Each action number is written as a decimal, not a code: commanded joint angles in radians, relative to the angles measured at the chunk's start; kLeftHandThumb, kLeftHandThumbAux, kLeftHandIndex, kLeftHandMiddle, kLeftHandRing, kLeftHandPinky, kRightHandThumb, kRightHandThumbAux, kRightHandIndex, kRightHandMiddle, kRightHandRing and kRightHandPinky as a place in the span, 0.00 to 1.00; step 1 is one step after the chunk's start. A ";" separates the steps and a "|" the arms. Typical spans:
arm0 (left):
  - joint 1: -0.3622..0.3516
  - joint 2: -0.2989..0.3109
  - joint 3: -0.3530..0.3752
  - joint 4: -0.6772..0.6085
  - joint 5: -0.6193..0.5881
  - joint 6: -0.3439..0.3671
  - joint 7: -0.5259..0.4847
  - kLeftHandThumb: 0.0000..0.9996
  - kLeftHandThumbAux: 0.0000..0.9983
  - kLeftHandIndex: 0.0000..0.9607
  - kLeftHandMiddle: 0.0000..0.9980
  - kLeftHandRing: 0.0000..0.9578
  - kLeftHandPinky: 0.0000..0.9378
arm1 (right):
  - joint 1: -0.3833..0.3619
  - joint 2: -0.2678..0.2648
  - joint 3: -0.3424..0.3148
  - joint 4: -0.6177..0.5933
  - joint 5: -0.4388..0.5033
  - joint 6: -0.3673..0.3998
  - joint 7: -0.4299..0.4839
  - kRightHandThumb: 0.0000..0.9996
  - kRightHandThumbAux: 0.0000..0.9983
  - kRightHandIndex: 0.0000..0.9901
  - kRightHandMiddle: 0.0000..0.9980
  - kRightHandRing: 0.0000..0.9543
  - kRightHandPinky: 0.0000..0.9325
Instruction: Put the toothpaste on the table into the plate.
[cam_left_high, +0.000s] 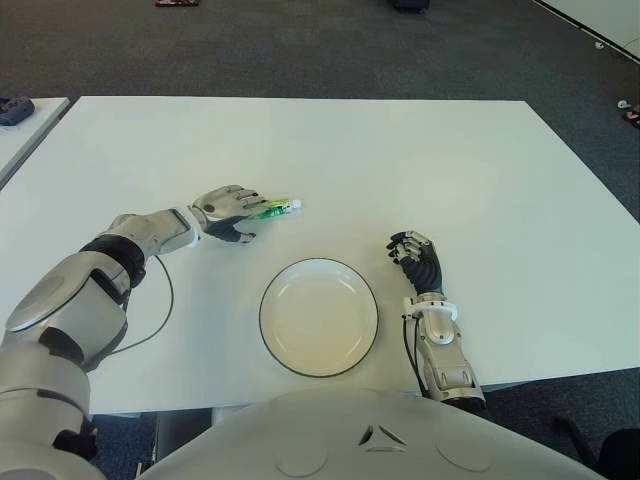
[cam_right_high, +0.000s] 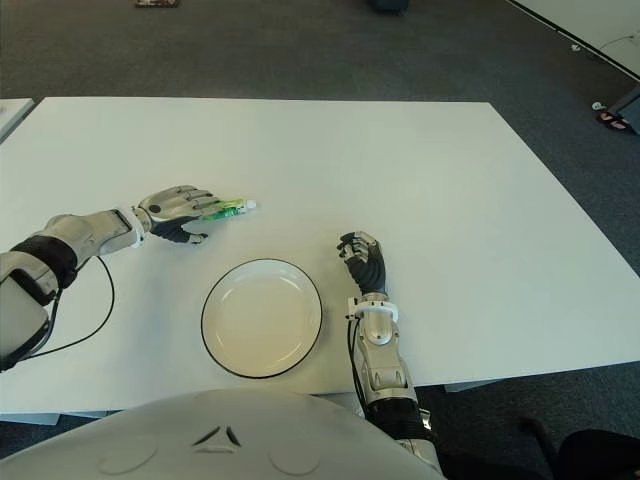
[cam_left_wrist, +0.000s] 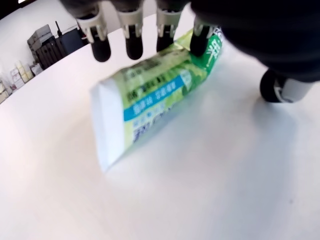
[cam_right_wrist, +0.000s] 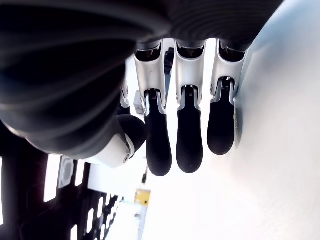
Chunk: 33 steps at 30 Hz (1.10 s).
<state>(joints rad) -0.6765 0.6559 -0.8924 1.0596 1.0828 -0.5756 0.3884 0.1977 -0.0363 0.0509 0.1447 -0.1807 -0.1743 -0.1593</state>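
Note:
A green and white toothpaste tube (cam_left_high: 280, 208) lies flat on the white table (cam_left_high: 430, 160), beyond the plate and to its left. My left hand (cam_left_high: 243, 212) arches over the tube's flat end. In the left wrist view its fingertips (cam_left_wrist: 131, 46) hover just above the tube (cam_left_wrist: 160, 95), the thumb (cam_left_wrist: 280, 90) stands beside it on the table, and nothing is gripped. The white plate with a dark rim (cam_left_high: 319, 261) sits empty near the table's front edge. My right hand (cam_left_high: 412, 258) shows just right of the plate, fingers relaxed and holding nothing.
A thin black cable (cam_left_high: 163, 300) loops over the table beside my left forearm. Another white table's corner (cam_left_high: 25, 120) shows at the far left. Dark carpet surrounds the table.

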 joint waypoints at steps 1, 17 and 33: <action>0.045 -0.033 -0.036 0.046 0.026 0.003 -0.065 0.42 0.26 0.00 0.00 0.00 0.00 | 0.009 -0.001 -0.004 -0.004 -0.001 0.021 0.003 0.71 0.73 0.43 0.54 0.56 0.57; 0.057 -0.103 -0.003 0.157 -0.037 0.067 -0.042 0.51 0.24 0.00 0.00 0.00 0.02 | 0.010 -0.003 -0.003 -0.006 -0.004 0.026 0.001 0.71 0.73 0.43 0.54 0.55 0.56; 0.105 -0.128 0.111 0.144 -0.150 0.073 0.204 0.50 0.19 0.00 0.00 0.00 0.03 | 0.006 0.000 -0.003 0.000 0.000 0.022 0.001 0.71 0.73 0.43 0.54 0.56 0.57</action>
<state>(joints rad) -0.6050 0.5402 -0.7918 1.1960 0.9356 -0.4920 0.5437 0.1990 -0.0392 0.0508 0.1385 -0.1804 -0.1719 -0.1597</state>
